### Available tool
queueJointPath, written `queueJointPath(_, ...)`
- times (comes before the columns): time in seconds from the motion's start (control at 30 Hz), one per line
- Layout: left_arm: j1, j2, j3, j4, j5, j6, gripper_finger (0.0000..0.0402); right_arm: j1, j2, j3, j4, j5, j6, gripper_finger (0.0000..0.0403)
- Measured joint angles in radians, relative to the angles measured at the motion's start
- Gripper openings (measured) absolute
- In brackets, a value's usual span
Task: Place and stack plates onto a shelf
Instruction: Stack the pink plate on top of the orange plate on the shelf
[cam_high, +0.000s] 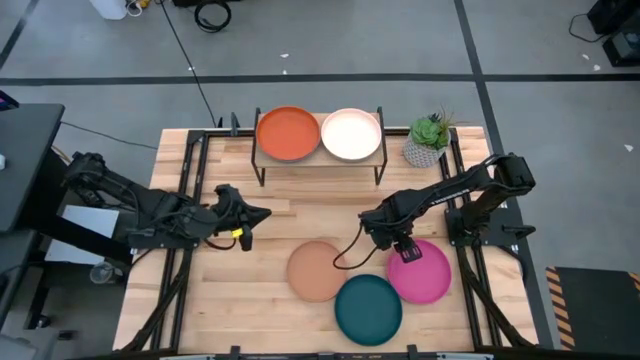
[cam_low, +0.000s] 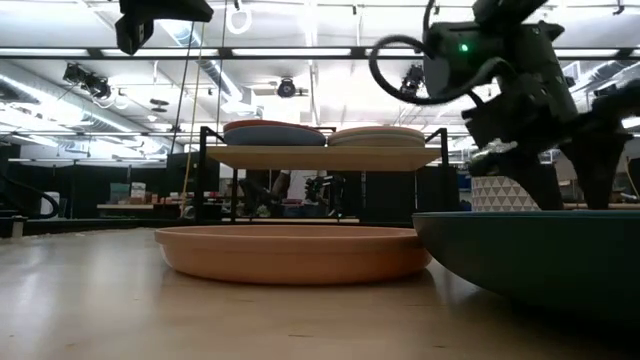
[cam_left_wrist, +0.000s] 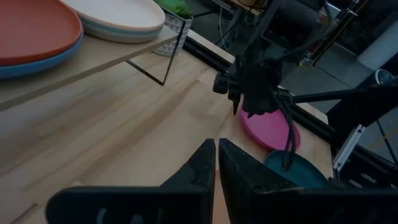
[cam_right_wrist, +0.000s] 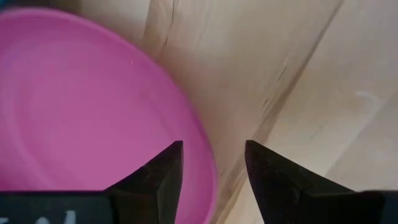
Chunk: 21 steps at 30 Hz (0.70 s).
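Note:
The shelf (cam_high: 320, 160) stands at the table's far middle. On it an orange-red plate (cam_high: 288, 133) tops a blue plate (cam_left_wrist: 37, 62), and a pale peach plate (cam_high: 351, 134) tops a second stack. A tan plate (cam_high: 318, 270), a dark teal plate (cam_high: 368, 308) and a magenta plate (cam_high: 425, 275) lie flat on the table. My right gripper (cam_high: 402, 250) is open above the magenta plate's rim (cam_right_wrist: 202, 149), with one finger over the plate and one over the bare wood. My left gripper (cam_high: 262, 212) is shut and empty, raised left of the table's middle.
A potted plant (cam_high: 427, 140) in a white pot stands right of the shelf. Black frame rails (cam_high: 195, 170) run along the table's left and right sides. Bare wood (cam_high: 300, 220) lies between the shelf and the loose plates.

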Motion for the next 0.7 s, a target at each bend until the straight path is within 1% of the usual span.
queueJointPath(0.17, 0.000, 0.000, 0.000, -0.003, 0.000, -0.004, 0.0058, 0.000, 0.000, -0.042, 0.016, -0.006, -0.004, 0.0174)
queueJointPath(0.3, 0.000, 0.000, 0.000, -0.004, 0.000, 0.001, 0.0079, 0.000, 0.000, -0.060, 0.028, -0.008, -0.004, 0.0154)
queueJointPath(0.5, 0.000, 0.000, 0.000, -0.004, 0.000, 0.002, 0.0084, 0.000, 0.000, -0.093, 0.084, -0.034, 0.032, 0.0110)
queueJointPath(0.7, -0.003, 0.000, 0.000, 0.005, 0.012, 0.002, 0.0084, 0.000, 0.000, -0.110, 0.083, -0.020, 0.054, 0.0067)
